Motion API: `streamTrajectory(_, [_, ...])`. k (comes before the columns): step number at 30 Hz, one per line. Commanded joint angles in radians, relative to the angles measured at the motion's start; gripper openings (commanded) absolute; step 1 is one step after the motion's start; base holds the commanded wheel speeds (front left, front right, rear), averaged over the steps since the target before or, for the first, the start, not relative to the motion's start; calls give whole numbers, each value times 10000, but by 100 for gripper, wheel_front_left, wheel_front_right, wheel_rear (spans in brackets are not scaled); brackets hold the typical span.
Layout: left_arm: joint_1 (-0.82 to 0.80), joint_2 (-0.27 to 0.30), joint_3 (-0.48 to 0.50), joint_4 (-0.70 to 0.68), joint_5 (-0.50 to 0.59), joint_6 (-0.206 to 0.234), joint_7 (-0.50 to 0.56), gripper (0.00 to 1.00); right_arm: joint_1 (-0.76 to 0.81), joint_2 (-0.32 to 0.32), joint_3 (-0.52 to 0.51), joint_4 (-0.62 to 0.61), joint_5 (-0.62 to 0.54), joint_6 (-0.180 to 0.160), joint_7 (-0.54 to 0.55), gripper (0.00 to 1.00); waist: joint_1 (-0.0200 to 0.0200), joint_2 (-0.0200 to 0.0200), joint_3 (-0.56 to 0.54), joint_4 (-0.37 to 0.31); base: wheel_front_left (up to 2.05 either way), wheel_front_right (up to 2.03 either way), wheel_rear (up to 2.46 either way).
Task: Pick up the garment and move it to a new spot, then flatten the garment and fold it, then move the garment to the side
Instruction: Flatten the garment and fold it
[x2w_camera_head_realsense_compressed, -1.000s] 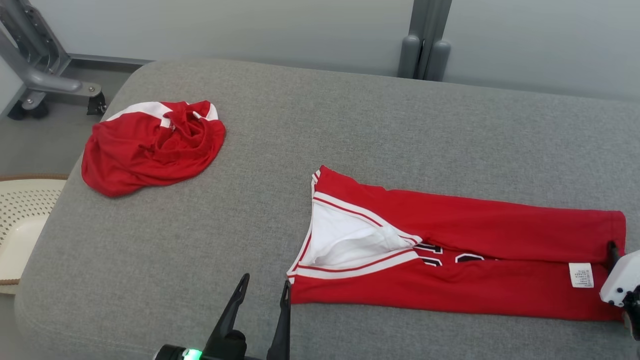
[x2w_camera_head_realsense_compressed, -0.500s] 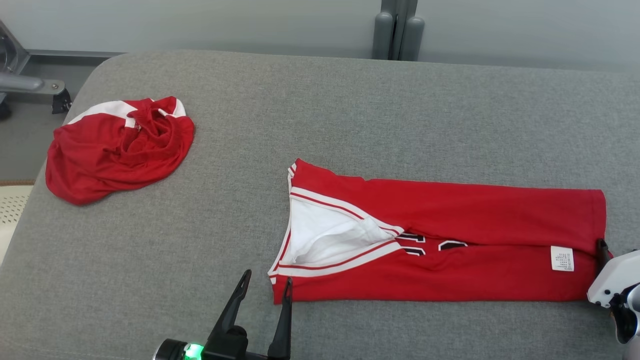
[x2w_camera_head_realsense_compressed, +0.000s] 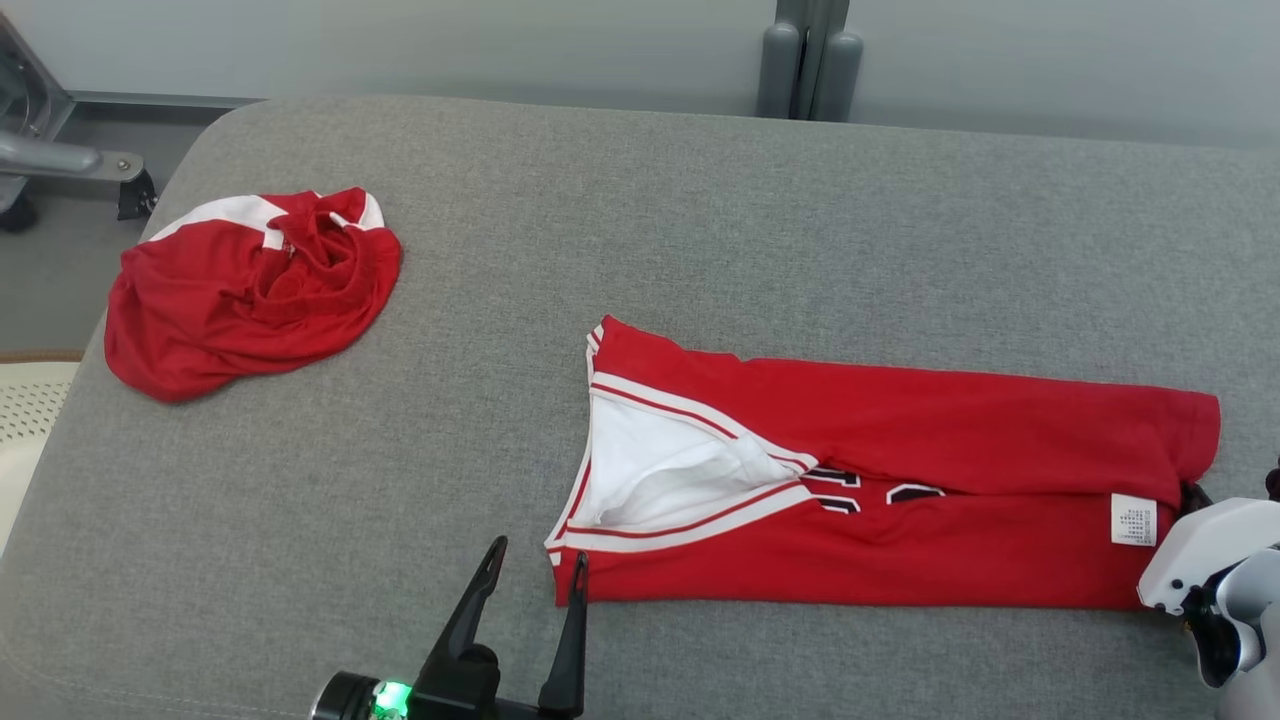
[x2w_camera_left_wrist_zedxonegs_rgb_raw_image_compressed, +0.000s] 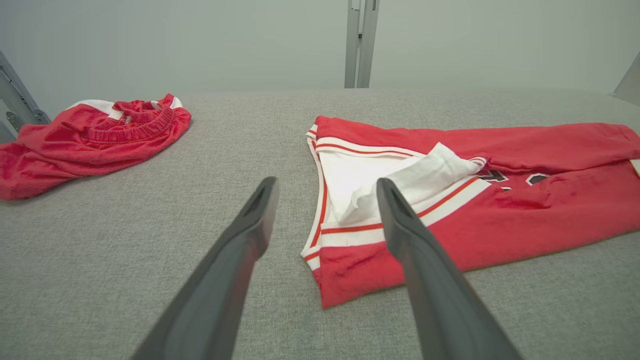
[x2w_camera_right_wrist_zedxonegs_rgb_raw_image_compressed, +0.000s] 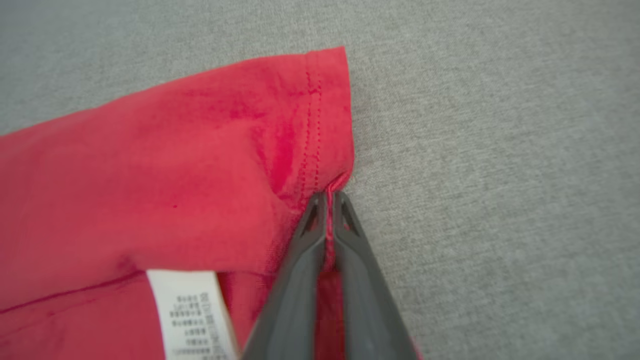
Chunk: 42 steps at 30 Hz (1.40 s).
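Garment (x2w_camera_head_realsense_compressed: 900, 480) lies folded long on the grey cushion (x2w_camera_head_realsense_compressed: 700, 200), hem pinched in my closed right gripper (x2w_camera_right_wrist_zedxonegs_rgb_raw_image_compressed: 327, 200), wide-open left gripper (x2w_camera_head_realsense_compressed: 538, 553) near its collar; I should lift slowly.

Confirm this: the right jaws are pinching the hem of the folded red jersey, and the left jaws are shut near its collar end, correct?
No. The jaws of the left gripper stand open, not shut, as the left wrist view shows. The right gripper does pinch the hem of the folded red jersey.
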Motion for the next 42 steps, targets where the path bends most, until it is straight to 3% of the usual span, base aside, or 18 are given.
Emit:
streamTrajectory(1, [-104,-48,58,32,6,-44,-32,100,406,13,64,228,11,12,156,0,0,0,-27,-14,0,0,0])
streamTrajectory(12, [30,-76,287,-19,185,-163,-32,100,334,-1505,-130,-10,-808,-3,-228,0,0,0,-63,-451,0,0,0])
streamTrajectory(18, [179,20,412,-27,319,-244,-32,100,57,-2557,-58,-606,-1627,0,-12,0,0,0,-175,-854,0,0,0])
streamTrajectory(20, [210,28,449,9,322,-263,-32,100,-29,-2644,-116,-884,-1860,1,34,0,0,0,-285,-934,0,0,0])
streamTrajectory(24, [339,8,498,8,320,-300,-32,100,-96,-2328,-17,-1906,-2104,5,308,0,0,0,-557,-1019,0,0,0])
streamTrajectory(29, [502,-30,453,66,272,-335,-32,100,407,-1425,518,-3903,-2152,5,943,0,0,0,-894,-962,0,0,0])
streamTrajectory(36, [602,-68,437,110,267,-396,-32,100,1432,-119,1347,-7062,-2309,5,2018,0,0,0,-1138,-511,0,0,0])
streamTrajectory(42, [571,-107,393,81,262,-385,-32,100,2060,820,2206,-8595,-2453,6,2521,0,0,0,-1103,-7,0,0,0])
